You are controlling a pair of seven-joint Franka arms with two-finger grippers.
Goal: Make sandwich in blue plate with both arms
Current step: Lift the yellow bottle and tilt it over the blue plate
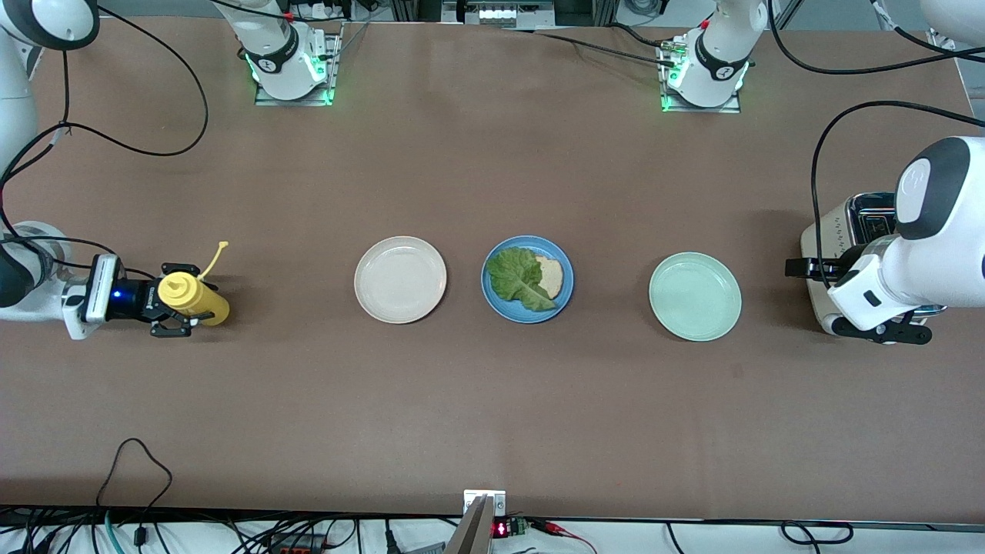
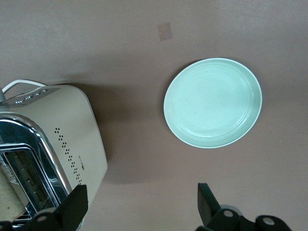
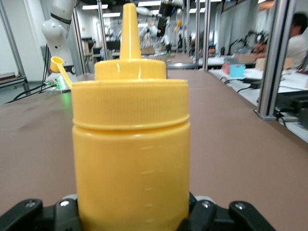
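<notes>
The blue plate point(image 1: 564, 296) sits in the middle of the table point(image 1: 492, 400), between a beige-white plate point(image 1: 400, 279) and a mint-green plate point(image 1: 695, 296). On it lie 1 slice of bread point(image 1: 551, 276) and a crinkly lettuce leaf point(image 1: 521, 278) on top. Bread is light and soft, so it should be held gently by its crust edges. Lettuce is floppy and may tear.

The right end effector point(image 1: 175, 308) is at the right arm's end of the table, fingers on both sides of a yellow squeeze bottle point(image 1: 195, 298). The bottle looks smooth and squashy, so its middle is the best place to hold.

The left end effector point(image 2: 143, 204) hangs wide open, holding nothing, over the toaster point(image 2: 53, 139).

Only the left wrist view looks down into the toaster slot. Only the right wrist view shows the bottle's pointed nozzle close up.
</notes>
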